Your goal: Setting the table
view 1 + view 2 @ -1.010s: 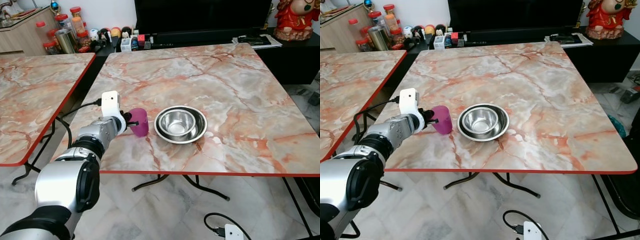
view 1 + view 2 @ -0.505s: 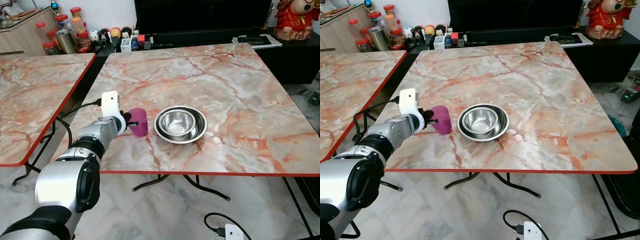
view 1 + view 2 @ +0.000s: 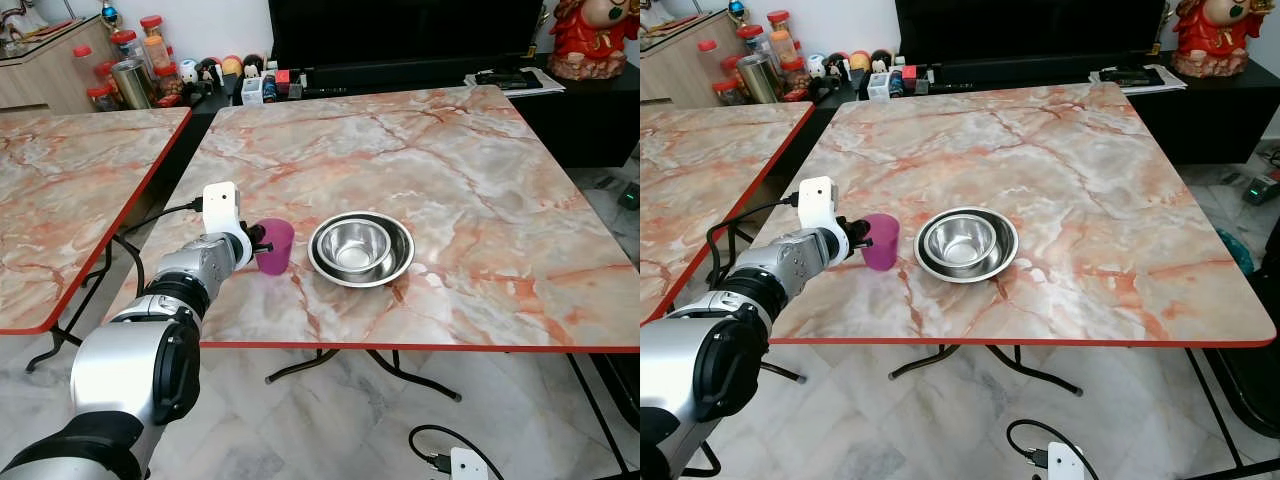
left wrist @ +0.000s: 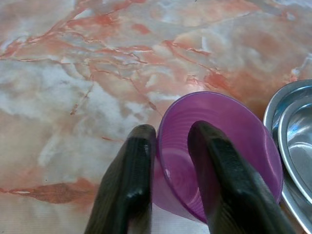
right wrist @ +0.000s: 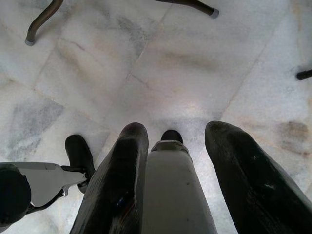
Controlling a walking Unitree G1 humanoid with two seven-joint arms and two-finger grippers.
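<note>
Left claw (image 4: 168,161): mine, open around the purple cup's rim, one finger inside.
Cup: on the bench (image 3: 450,170), just beside the steel bowl (image 3: 361,248).
Right claw (image 5: 175,161): fingers spread, above the floor (image 5: 195,63).

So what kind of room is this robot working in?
Probably a home living or dining room: marble-patterned folding tables, a dark TV cabinet behind, and a sideboard crowded with jars.

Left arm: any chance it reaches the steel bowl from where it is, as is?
Probably not as is. The left gripper is open around the purple cup's rim, one finger inside, one outside. The steel bowl sits right beside the cup with nothing between them, so the way looks free once the fingers are clear of the cup.
</note>
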